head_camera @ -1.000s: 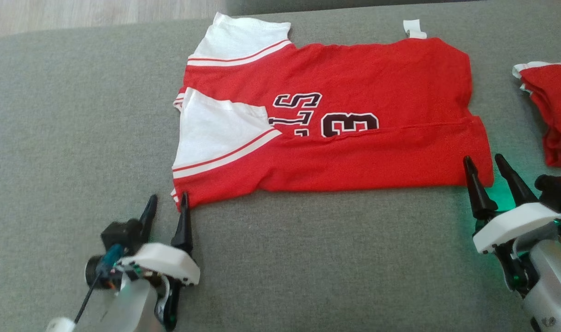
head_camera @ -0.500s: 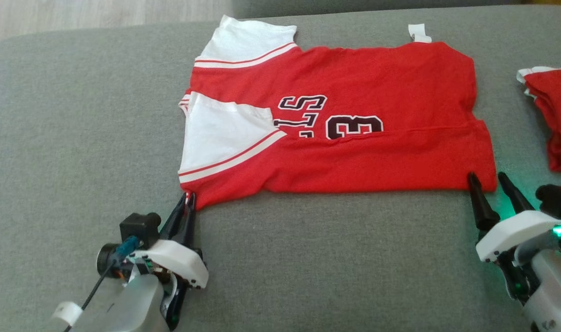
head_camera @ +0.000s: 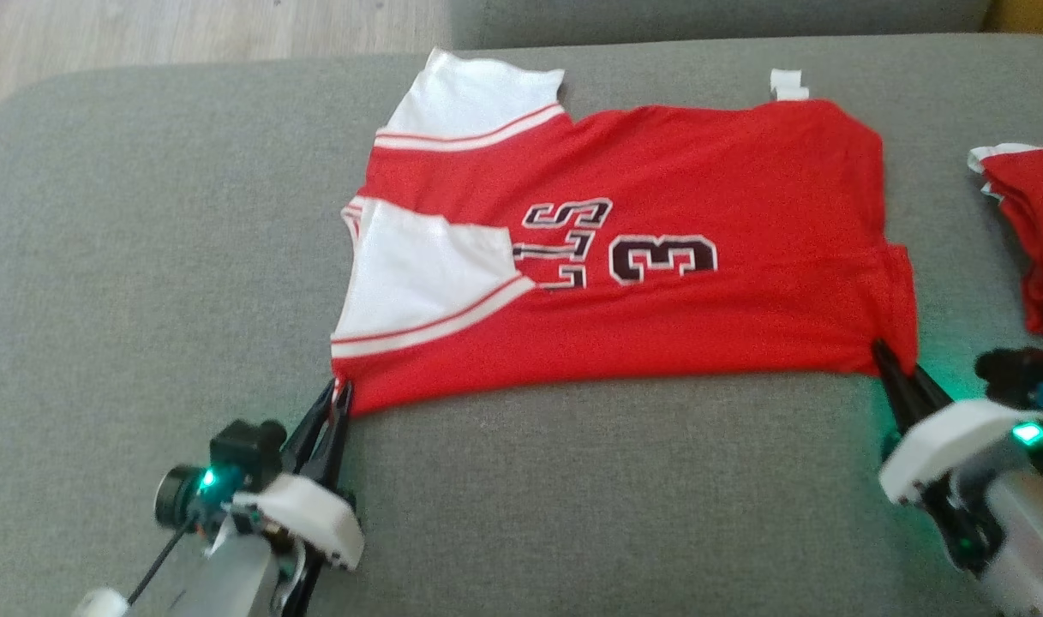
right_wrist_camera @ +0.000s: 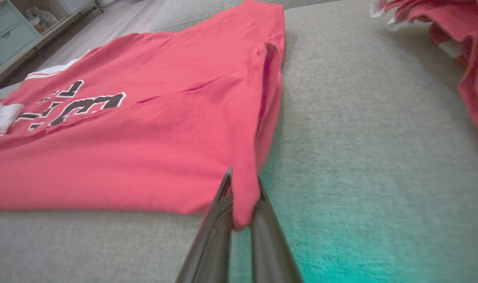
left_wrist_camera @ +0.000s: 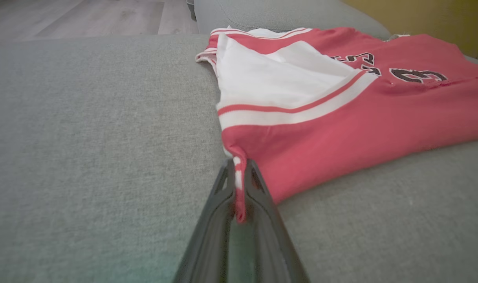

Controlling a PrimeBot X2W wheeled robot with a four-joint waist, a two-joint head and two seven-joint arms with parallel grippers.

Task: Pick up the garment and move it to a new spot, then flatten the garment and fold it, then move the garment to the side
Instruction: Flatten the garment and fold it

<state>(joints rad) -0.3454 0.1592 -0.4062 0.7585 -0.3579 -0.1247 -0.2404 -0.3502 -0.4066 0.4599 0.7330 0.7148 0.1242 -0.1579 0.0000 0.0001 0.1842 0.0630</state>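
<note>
1. Now the red jersey [head_camera: 658,317] is lying flat on the grey cushion [head_camera: 144,257], filling the middle of the head view and reaching toward 12 o'clock, with its white sleeves pointing to 12 o'clock.
2. At 7 o'clock the left gripper [head_camera: 338,390] is pinching the jersey's near-left corner. In the left wrist view its dark fingers [left_wrist_camera: 217,212] are squeezing the red-and-white hem between them.
3. At 4 o'clock the right gripper [head_camera: 888,356] is pinching the near-right corner, and the right wrist view is showing a red fold caught between its fingers [right_wrist_camera: 215,236].
4. A second red cloth [head_camera: 1035,231] is sitting at 3 o'clock, apart from the jersey.
5. A small white tag [head_camera: 787,84] is peeking out at the jersey's far edge, toward 1 o'clock.
</note>
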